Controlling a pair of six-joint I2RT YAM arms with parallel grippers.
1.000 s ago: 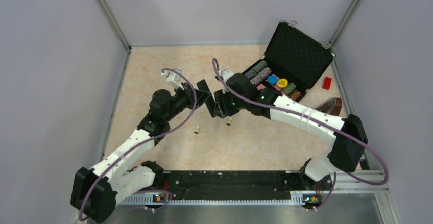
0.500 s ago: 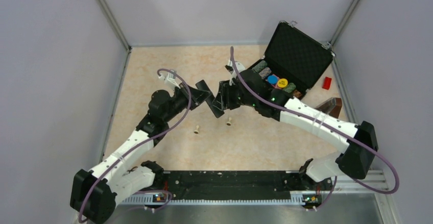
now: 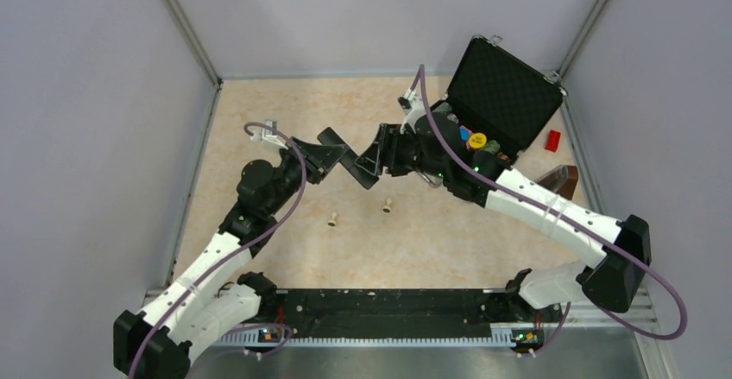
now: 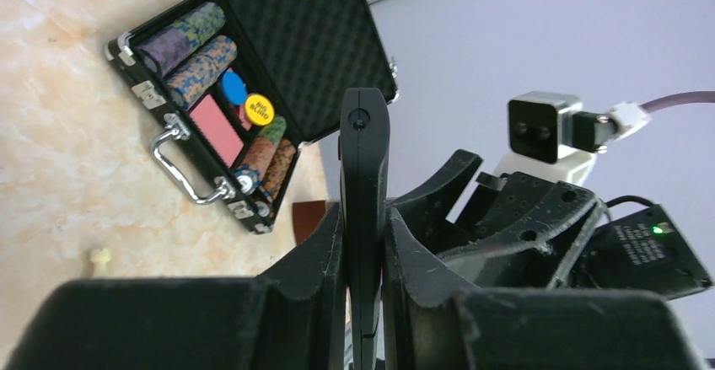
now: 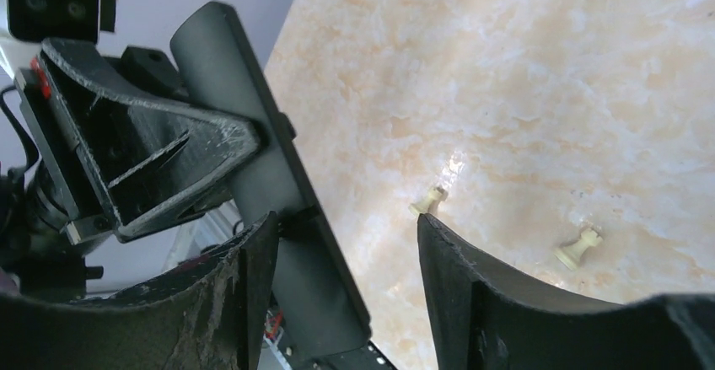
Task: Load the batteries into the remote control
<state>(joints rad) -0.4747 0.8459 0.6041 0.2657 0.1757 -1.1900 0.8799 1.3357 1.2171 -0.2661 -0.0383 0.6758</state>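
**Two-arm handling of the remote control above the table.** The left gripper [image 3: 326, 148] is clamping the remote control [image 3: 352, 161] edge-on between its closed fingers [image 4: 325, 248], well above the marbled table [image 3: 285, 111], so that the slim black bar is projecting towards the right arm. The right gripper [image 5: 346, 222] is standing about half open. Its jaws are straddling the free end of the bar [image 5: 299, 286], with one finger [image 5: 249, 294] touching or just beside it and the other finger [image 5: 455, 286] apart from it, so it is gripping nothing.

The batteries are not showing in any view, and whether they are already seated cannot be told, nor which face the back cover is on.

The step in hand appears to be a re-grip or hand-over of the remote between the arms. To do it well:

- The left gripper should be holding firmly and without twisting.
- The right jaws should be opening and backing clear of the bar without knocking it, since a one-sided contact is likely to lever the thin bar out of line.

Two beige pegs [image 3: 332, 219] [image 3: 388, 206] are lying below on the table. The open chip case [image 3: 505, 94] is standing close behind the right wrist, which leaves little room for a backward swing.
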